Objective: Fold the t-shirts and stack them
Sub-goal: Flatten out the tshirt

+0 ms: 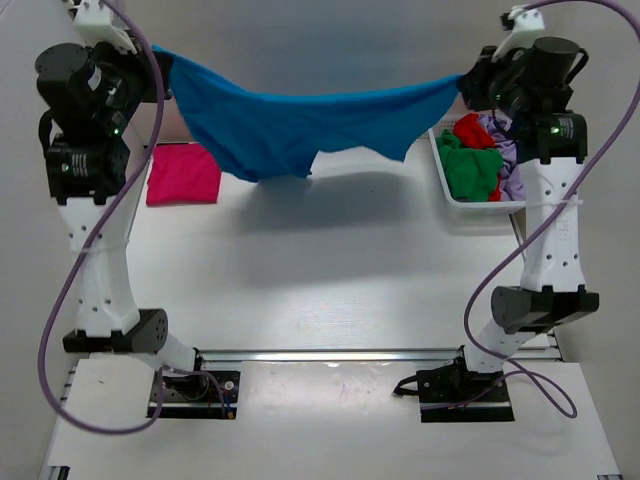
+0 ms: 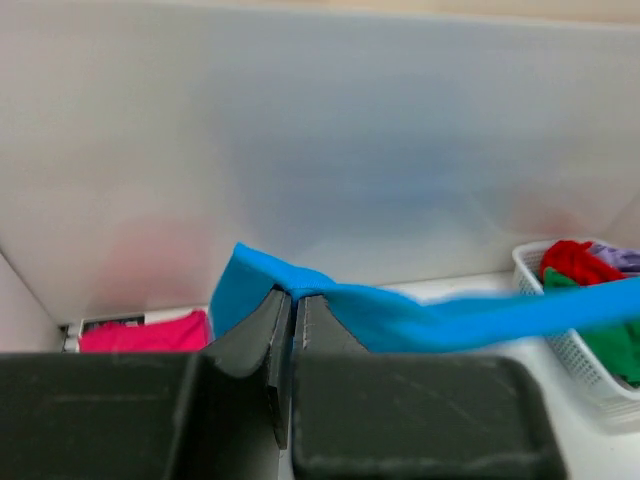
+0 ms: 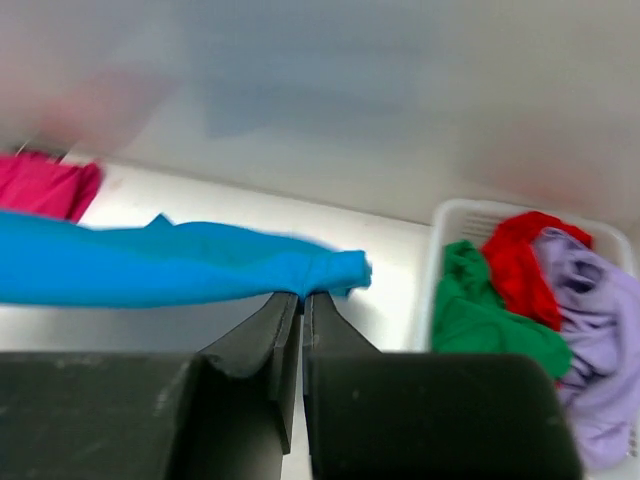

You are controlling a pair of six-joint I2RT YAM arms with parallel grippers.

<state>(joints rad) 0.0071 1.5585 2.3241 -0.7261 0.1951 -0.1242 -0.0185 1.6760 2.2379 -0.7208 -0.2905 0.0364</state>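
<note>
The left jaws were pressed together on one bunched corner of the blue t-shirt (image 1: pixel 290 125). The right jaws were pinched shut on its opposite corner, raised above the far corner of the white basket (image 1: pixel 478 212). Between them the shirt hung in the air as a sagging band leading away from the basket, its loose lower edge drooping toward the bench (image 1: pixel 330 280) without clearly touching it. A folded pink t-shirt (image 1: pixel 184 173) lay well apart from the basket, beyond the hanging shirt. A green t-shirt (image 1: pixel 470 172), a red t-shirt (image 1: pixel 475 132) and a lavender t-shirt (image 1: pixel 512 168) sat crumpled inside the basket.

The step looked like spreading the blue shirt flat for folding. Done well, both arms would likely have lowered together with the top edge taut, so the drooping edge landed first and smoothed out, clear of the basket.

Only the overhead view showed the sag. Only the wrist views showed each pinch close up, with cloth poking past the tips
</note>
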